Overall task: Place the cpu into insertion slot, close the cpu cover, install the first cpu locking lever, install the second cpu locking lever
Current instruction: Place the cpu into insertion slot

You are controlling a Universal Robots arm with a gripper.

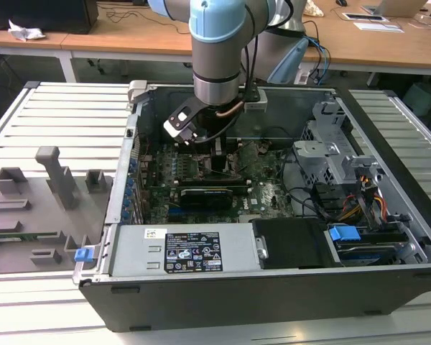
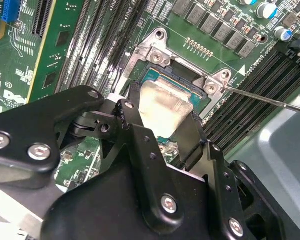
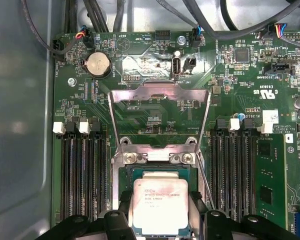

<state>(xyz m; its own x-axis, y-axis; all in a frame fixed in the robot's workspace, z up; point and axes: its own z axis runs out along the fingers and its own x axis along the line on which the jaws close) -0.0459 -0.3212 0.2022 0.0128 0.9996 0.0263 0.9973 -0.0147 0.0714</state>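
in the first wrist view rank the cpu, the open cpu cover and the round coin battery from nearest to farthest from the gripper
1. cpu, held in the gripper itself.
2. cpu cover, swung open just beyond the chip.
3. coin battery, farther out, past the cover's free end and off to one side.

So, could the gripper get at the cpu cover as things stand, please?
Probably yes: the cpu cover is swung open just beyond the cpu, where the gripper sits, with nothing seen between them.
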